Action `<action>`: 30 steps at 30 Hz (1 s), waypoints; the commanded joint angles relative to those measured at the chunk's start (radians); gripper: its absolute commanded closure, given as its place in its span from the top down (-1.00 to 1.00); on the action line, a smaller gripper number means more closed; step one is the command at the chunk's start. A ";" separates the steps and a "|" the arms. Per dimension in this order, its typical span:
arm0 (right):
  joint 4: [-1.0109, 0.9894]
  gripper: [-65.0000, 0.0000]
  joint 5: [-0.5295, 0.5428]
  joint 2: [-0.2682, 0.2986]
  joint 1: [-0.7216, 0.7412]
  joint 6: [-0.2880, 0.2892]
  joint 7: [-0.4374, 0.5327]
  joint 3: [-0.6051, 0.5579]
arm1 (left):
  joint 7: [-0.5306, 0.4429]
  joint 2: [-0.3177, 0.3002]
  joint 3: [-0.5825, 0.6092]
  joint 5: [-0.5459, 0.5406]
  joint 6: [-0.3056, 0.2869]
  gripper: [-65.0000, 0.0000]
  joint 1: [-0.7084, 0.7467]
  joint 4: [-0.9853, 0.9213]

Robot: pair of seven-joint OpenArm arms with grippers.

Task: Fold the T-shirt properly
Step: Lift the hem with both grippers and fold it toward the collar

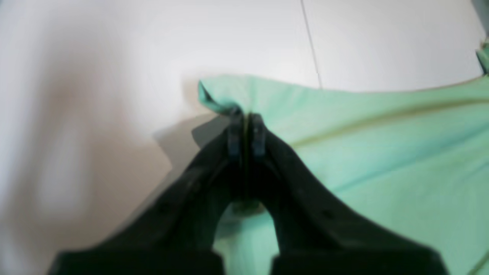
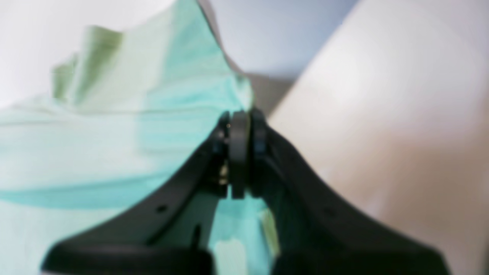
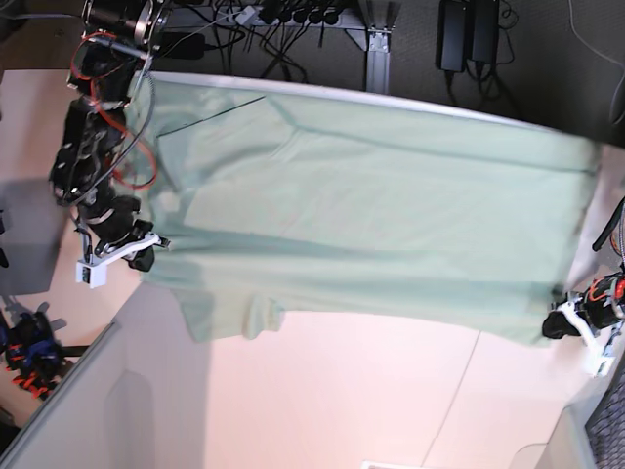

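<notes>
The pale mint-green T-shirt (image 3: 371,215) is stretched wide across the table between both arms. In the base view my right gripper (image 3: 146,259) pinches its left edge, above a drooping sleeve (image 3: 220,313). My left gripper (image 3: 559,325) pinches the shirt's lower right corner. Seen from the left wrist, the left gripper (image 1: 246,116) is shut on a folded corner of the T-shirt (image 1: 382,152). In the right wrist view the right gripper (image 2: 240,118) is shut on the edge of the T-shirt (image 2: 114,133), which bunches up behind it.
The pale table (image 3: 342,391) shows in front of the shirt, with a thin seam (image 1: 311,46). Cables and power strips (image 3: 293,15) lie behind the far edge. A grey panel (image 3: 59,410) and a red-and-blue tool (image 3: 29,352) sit at the lower left.
</notes>
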 commanded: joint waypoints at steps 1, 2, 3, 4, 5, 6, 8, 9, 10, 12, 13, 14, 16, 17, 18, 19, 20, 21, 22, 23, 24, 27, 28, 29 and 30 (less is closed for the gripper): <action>0.040 -1.00 0.011 0.024 0.004 0.005 0.021 0.003 | 0.011 -0.028 -0.003 -0.037 -0.016 -1.00 -0.004 0.052; 0.060 -1.00 0.012 0.030 -0.019 0.005 0.021 0.003 | 0.037 -0.039 -0.003 -0.062 -0.016 -1.00 0.021 0.095; 0.076 -1.00 0.011 0.034 -0.039 0.005 0.018 0.003 | 0.060 -0.050 -0.003 -0.091 -0.016 -1.00 0.048 0.141; 0.090 -1.00 0.011 0.039 -0.060 0.005 0.019 0.003 | 0.075 -0.062 -0.003 -0.114 -0.016 -1.00 0.074 0.188; 0.101 -1.00 0.012 0.041 -0.077 0.005 0.018 0.003 | 0.085 -0.075 -0.003 -0.129 -0.016 -1.00 0.098 0.234; 0.112 -1.00 0.012 0.045 -0.095 0.005 0.019 0.003 | 0.093 -0.087 -0.003 -0.131 -0.016 -1.00 0.122 0.277; 0.128 -1.00 0.012 0.051 -0.126 0.005 0.019 0.003 | 0.103 -0.109 -0.003 -0.131 -0.016 -1.00 0.168 0.350; 0.132 -1.00 0.012 0.053 -0.139 0.005 0.019 0.004 | 0.110 -0.119 -0.003 -0.130 -0.016 -1.00 0.189 0.380; 0.134 -1.00 0.011 0.053 -0.150 0.004 0.019 0.005 | 0.117 -0.127 -0.003 -0.131 -0.016 -1.00 0.210 0.407; 0.134 -1.00 0.011 0.052 -0.170 0.004 0.019 0.011 | 0.120 -0.141 -0.003 -0.131 -0.016 -1.00 0.246 0.452; 0.135 -1.00 0.013 0.052 -0.178 0.004 0.019 0.014 | 0.120 -0.146 -0.004 -0.131 -0.016 -1.00 0.261 0.469; 0.136 -1.00 0.016 0.052 -0.187 0.004 0.019 0.019 | 0.121 -0.149 -0.007 -0.131 -0.016 -1.00 0.272 0.483; 0.140 -1.00 0.027 0.053 -0.198 0.005 0.019 0.028 | 0.121 -0.155 -0.015 -0.131 -0.016 -1.00 0.290 0.503; 0.145 -1.00 0.031 0.052 -0.204 0.004 0.019 0.034 | 0.121 -0.157 -0.020 -0.130 -0.016 -1.00 0.297 0.510; 0.151 -1.00 0.030 0.053 -0.208 0.005 0.018 0.040 | 0.121 -0.159 -0.021 -0.130 -0.016 -1.00 0.301 0.515; 0.155 -1.00 0.031 0.052 -0.210 0.005 0.014 0.045 | 0.122 -0.162 -0.021 -0.130 -0.016 -1.00 0.306 0.517; 0.158 -1.00 0.031 0.052 -0.210 0.004 0.005 0.052 | 0.125 -0.163 -0.021 -0.131 -0.016 -1.00 0.309 0.518; 0.160 -1.00 0.031 0.052 -0.209 0.004 -0.004 0.058 | 0.130 -0.165 -0.021 -0.131 -0.016 -1.00 0.314 0.519; 0.163 -1.00 0.032 0.052 -0.209 0.004 -0.008 0.064 | 0.139 -0.165 -0.021 -0.131 -0.016 -1.00 0.319 0.521; 0.164 -1.00 0.035 0.052 -0.209 0.004 -0.008 0.068 | 0.146 -0.166 -0.021 -0.131 -0.016 -1.00 0.325 0.525; 0.164 -1.00 0.038 0.053 -0.209 0.004 -0.011 0.071 | 0.151 -0.169 -0.021 -0.132 -0.016 -1.00 0.333 0.530; 0.164 -1.00 0.038 0.052 -0.211 0.004 -0.019 0.073 | 0.151 -0.174 -0.021 -0.138 -0.016 -1.00 0.355 0.550; 0.165 -1.00 0.039 0.053 -0.216 0.004 -0.019 0.073 | 0.151 -0.175 -0.021 -0.138 -0.016 -1.00 0.360 0.557; 0.169 -1.00 0.043 0.052 -0.223 0.004 -0.019 0.073 | 0.151 -0.177 -0.021 -0.138 -0.016 -1.00 0.365 0.563; 0.172 -1.00 0.047 0.052 -0.230 0.004 -0.019 0.073 | 0.151 -0.177 -0.021 -0.138 -0.016 -1.00 0.367 0.569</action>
